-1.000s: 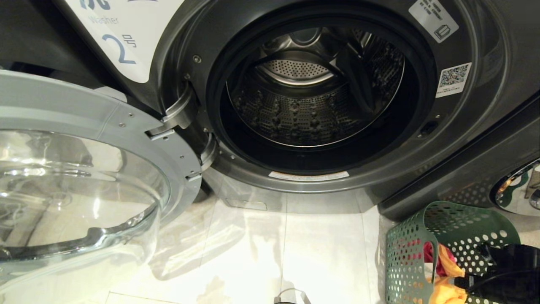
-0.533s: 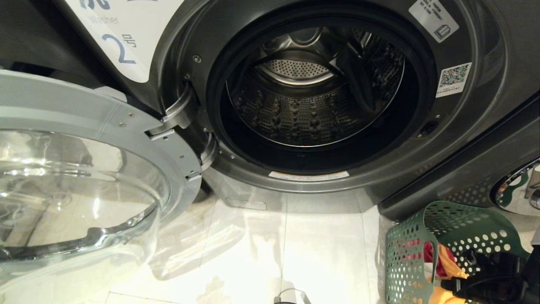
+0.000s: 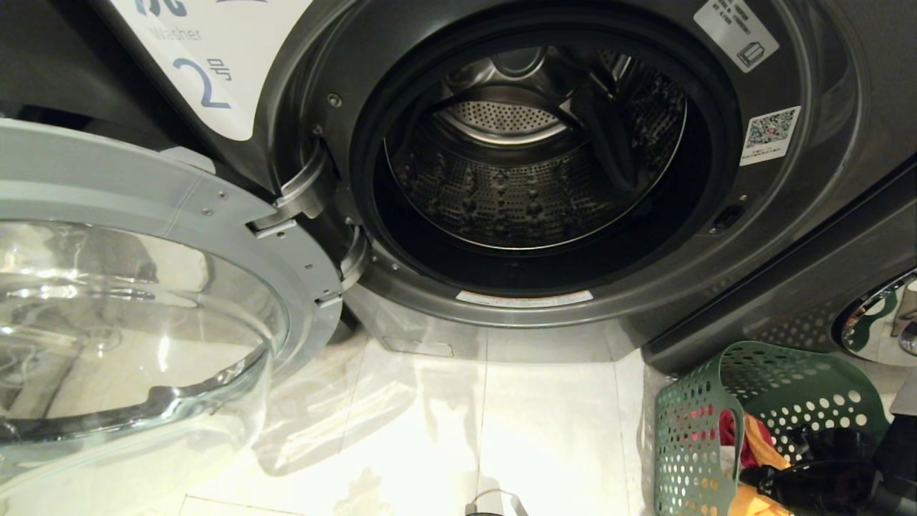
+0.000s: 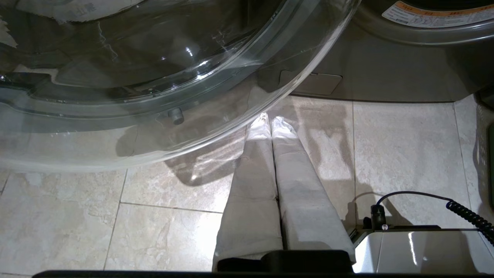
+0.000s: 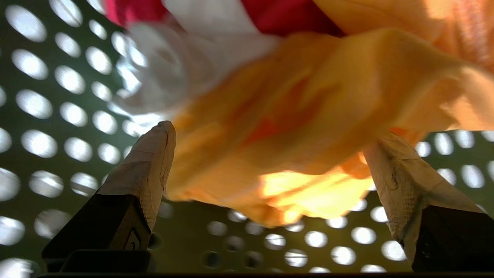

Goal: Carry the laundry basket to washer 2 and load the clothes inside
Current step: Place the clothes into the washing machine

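Washer 2 point(image 3: 301, 93) stands with its round glass door point(image 3: 143, 301) swung open to the left, and its steel drum point(image 3: 530, 193) shows no clothes. The dark green laundry basket point(image 3: 688, 430) sits on the floor at the lower right. Red and yellow-orange clothes point(image 3: 749, 437) lie in it. My right arm point(image 3: 831, 480) reaches down into the basket. In the right wrist view my right gripper point(image 5: 274, 133) is open with the yellow-orange garment point(image 5: 308, 96) lying between its fingers; white point(image 5: 173, 73) and red point(image 5: 278, 15) cloth lie beyond. My left gripper point(image 4: 270, 119) is shut over the floor.
The open door point(image 4: 154, 58) hangs just above my left gripper and takes up the left side. Pale floor tiles point(image 3: 501, 430) lie between the door and the basket. A neighbouring machine's chrome-rimmed door point(image 3: 881, 322) shows at the far right, behind the basket.
My right arm has sunk lower into the basket and reached toward the clothes, covering more of the yellow-orange garment. Its fingers have stayed open. The washer, door and basket have not moved.
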`<state>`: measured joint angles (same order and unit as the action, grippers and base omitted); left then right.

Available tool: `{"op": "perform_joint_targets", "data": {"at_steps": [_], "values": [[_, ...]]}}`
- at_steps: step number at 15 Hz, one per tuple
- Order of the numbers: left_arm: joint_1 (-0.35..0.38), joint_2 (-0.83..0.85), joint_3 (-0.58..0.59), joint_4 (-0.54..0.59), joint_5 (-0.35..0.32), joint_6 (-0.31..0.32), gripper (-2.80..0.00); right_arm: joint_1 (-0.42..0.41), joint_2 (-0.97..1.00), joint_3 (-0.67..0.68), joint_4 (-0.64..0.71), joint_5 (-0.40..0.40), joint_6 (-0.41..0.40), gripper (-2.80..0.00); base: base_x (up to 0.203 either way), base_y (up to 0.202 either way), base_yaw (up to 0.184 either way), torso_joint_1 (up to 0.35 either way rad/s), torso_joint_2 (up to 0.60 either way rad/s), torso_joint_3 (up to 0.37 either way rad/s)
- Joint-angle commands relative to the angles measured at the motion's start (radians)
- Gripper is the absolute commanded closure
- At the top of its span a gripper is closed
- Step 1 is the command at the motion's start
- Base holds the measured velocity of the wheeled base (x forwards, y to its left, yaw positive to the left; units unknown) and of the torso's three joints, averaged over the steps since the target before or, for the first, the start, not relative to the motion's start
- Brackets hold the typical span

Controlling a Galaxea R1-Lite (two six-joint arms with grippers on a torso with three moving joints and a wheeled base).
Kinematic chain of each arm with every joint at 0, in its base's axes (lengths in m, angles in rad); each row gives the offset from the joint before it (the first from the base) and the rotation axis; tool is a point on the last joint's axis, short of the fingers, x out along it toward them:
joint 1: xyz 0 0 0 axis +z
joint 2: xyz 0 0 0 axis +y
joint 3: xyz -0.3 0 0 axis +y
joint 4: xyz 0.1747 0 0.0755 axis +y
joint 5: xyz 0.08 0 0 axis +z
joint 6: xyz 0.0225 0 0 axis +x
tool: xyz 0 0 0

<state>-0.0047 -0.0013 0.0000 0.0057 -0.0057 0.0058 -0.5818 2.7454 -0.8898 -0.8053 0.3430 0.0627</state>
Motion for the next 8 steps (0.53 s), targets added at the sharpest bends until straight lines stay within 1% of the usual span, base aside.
{"op": "perform_joint_targets", "data": {"at_steps": [1,4,5,7,8], "values": [[0.000,0.001,0.000,0.000,0.000,0.000,0.00,0.027,-0.034,-0.002,-0.005,0.002,0.073,-2.80,0.000,0.000,0.000,0.000,0.00,0.000],[0.000,0.001,0.000,-0.001,0.000,0.000,0.00,0.072,-0.020,-0.012,-0.009,0.000,0.106,-2.80,0.000,0.000,0.000,0.000,0.00,0.000],[0.000,0.001,0.000,-0.001,0.000,0.000,0.00,0.084,0.002,-0.030,-0.013,-0.002,0.139,-2.80,0.000,0.000,0.000,0.000,0.00,0.000],[0.000,0.000,0.000,0.000,0.000,0.000,0.00,0.094,0.052,-0.070,-0.084,-0.010,0.255,-2.80,0.000,0.000,0.000,0.000,0.00,0.000],[0.000,0.000,0.000,-0.001,0.000,0.000,0.00,0.102,0.084,-0.097,-0.133,-0.035,0.308,-2.80,0.000,0.000,0.000,0.000,0.00,0.000]]}}
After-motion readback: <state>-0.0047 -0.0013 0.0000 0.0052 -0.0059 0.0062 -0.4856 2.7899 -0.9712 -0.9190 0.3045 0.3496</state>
